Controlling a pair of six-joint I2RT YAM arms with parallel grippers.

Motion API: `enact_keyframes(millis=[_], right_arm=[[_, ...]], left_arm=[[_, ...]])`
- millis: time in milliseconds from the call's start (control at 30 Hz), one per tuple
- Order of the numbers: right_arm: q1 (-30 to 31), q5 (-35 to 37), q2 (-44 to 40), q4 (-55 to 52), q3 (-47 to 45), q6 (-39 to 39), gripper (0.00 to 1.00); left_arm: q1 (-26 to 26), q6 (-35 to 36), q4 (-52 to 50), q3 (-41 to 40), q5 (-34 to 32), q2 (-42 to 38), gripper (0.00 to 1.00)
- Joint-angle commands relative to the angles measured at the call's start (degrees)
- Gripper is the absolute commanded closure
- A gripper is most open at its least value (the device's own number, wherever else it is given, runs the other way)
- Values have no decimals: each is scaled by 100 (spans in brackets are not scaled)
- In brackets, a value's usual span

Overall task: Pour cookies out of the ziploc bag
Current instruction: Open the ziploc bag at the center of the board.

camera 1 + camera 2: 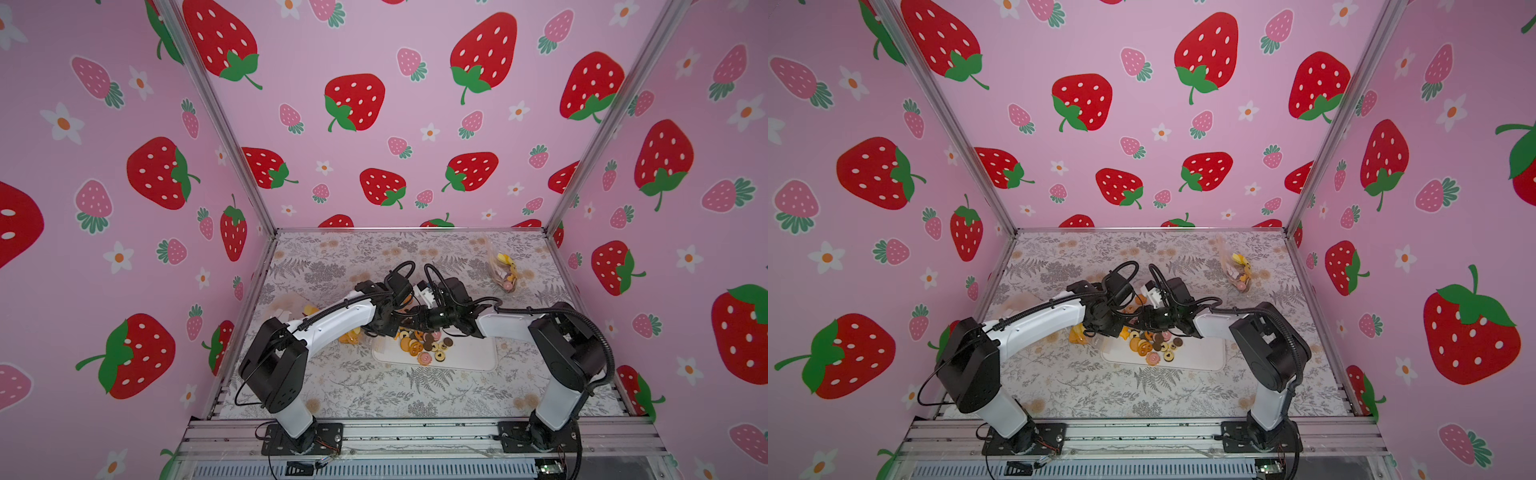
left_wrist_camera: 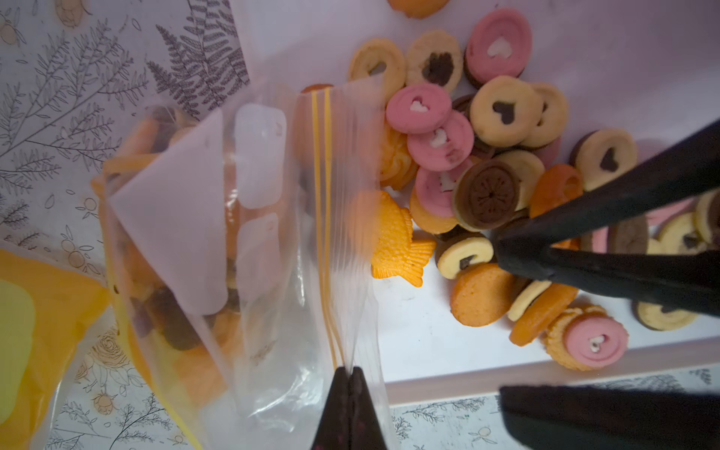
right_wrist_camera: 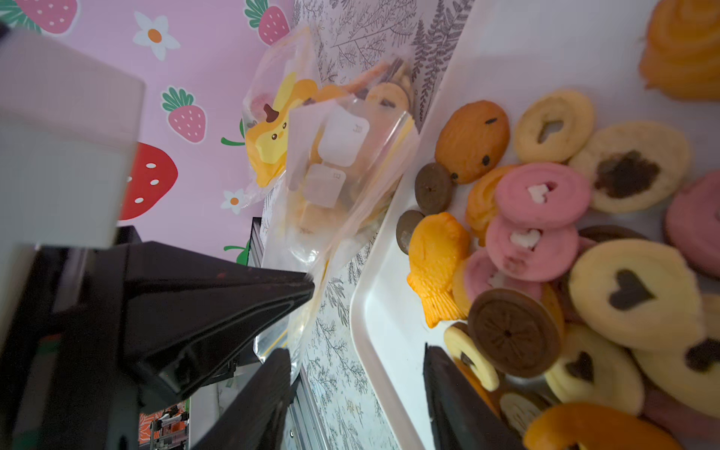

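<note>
The clear ziploc bag [image 2: 253, 233] lies beside the white tray [image 2: 409, 331], its yellow-striped mouth reaching over the tray's rim. It holds some cookies and white square blocks. My left gripper [image 2: 349, 374] is shut on the bag's edge by the zip strip. Many cookies [image 2: 487, 156] in tan, orange, brown and pink lie heaped on the tray, seen in both top views [image 1: 424, 343] [image 1: 1154, 345]. My right gripper [image 3: 354, 350] is open and straddles the tray's rim [image 3: 382, 311], one finger beside the bag [image 3: 343, 175], the other against the cookies [image 3: 545, 233].
A second clear bag of sweets [image 1: 507, 270] lies at the back right. Another bag [image 1: 286, 305] sits at the left under my left arm. A yellow-orange packet [image 2: 39, 331] lies against the ziploc bag. Pink strawberry walls close three sides.
</note>
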Motion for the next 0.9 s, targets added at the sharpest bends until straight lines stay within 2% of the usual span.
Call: enact_keyframes(millis=[0,133,333,867], right_arm=[[46,-24,140,451,103,249,48],[97,-7,235,786,128,383,53],[180,40,346,1146,141,580,55],[468,211,721,1080,515,724,61]], left_arm=[[84,-134,-6,-77,-89,-254,100],[230,-233,230,-284,174,-436,100],[411,-283,482,-482,550,-599,100],[463,-350,625,-616,668,-713,100]])
